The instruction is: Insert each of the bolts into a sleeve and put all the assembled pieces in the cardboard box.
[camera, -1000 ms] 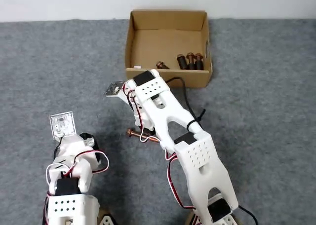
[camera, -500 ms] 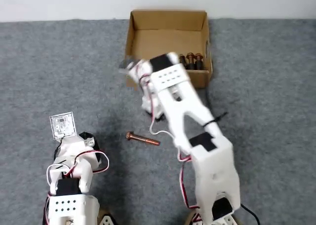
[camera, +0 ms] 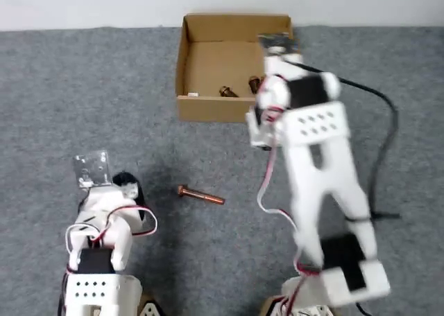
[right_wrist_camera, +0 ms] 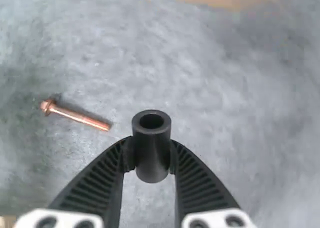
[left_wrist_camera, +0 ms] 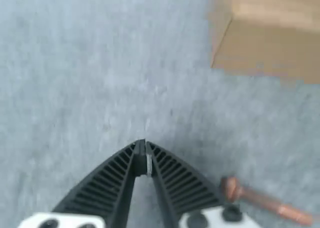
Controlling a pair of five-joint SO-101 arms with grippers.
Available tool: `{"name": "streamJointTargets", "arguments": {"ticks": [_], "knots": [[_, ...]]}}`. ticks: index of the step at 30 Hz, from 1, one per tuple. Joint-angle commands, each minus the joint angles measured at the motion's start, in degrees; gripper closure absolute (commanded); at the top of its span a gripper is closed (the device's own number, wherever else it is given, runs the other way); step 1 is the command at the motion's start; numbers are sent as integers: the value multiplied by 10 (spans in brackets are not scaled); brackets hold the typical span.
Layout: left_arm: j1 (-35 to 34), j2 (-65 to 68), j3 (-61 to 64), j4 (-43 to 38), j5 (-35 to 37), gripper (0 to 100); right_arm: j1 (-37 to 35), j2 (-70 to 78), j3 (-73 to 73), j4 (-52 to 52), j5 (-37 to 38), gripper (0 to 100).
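Observation:
My right gripper [right_wrist_camera: 150, 155] is shut on a black sleeve [right_wrist_camera: 151, 133], held upright above the grey carpet with its bore showing. A copper bolt [right_wrist_camera: 75, 116] lies on the carpet beyond it; in the high view the bolt [camera: 200, 195] lies between the two arms. The right arm [camera: 316, 122] is raised by the front right corner of the cardboard box [camera: 201, 108]. Dark assembled pieces [camera: 227, 91] lie in the box near its front wall. My left gripper [left_wrist_camera: 141, 155] is shut and empty, low over the carpet, with the bolt [left_wrist_camera: 265, 202] off to one side.
The open box [left_wrist_camera: 270, 43] stands at the far middle of the carpet. A black cable [camera: 381, 115] trails from the right arm across the carpet to the right. The left arm [camera: 104, 219] sits low at the near left.
The right arm has risen from over the bolt and swung right, to the box's front right corner. The bolt, partly covered before, now lies in plain sight. The left arm barely shifted.

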Motion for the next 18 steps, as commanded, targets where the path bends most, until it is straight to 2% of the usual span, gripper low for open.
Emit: {"name": "streamJointTargets", "arguments": {"ticks": [1, 3, 8, 12, 18], "knots": [[10, -1, -89, 47, -30, 994, 55, -117, 62, 23, -22, 991], [27, 0, -132, 110, -25, 994, 86, -167, 100, 22, -22, 991], [98, 2, -226, 239, 48, 994, 154, -275, 171, 22, -23, 991], [133, 53, -270, 285, 101, 994, 192, -334, 221, 22, -23, 991], [155, 232, -335, 295, 163, 994, 215, -391, 287, 22, -23, 991]]}}
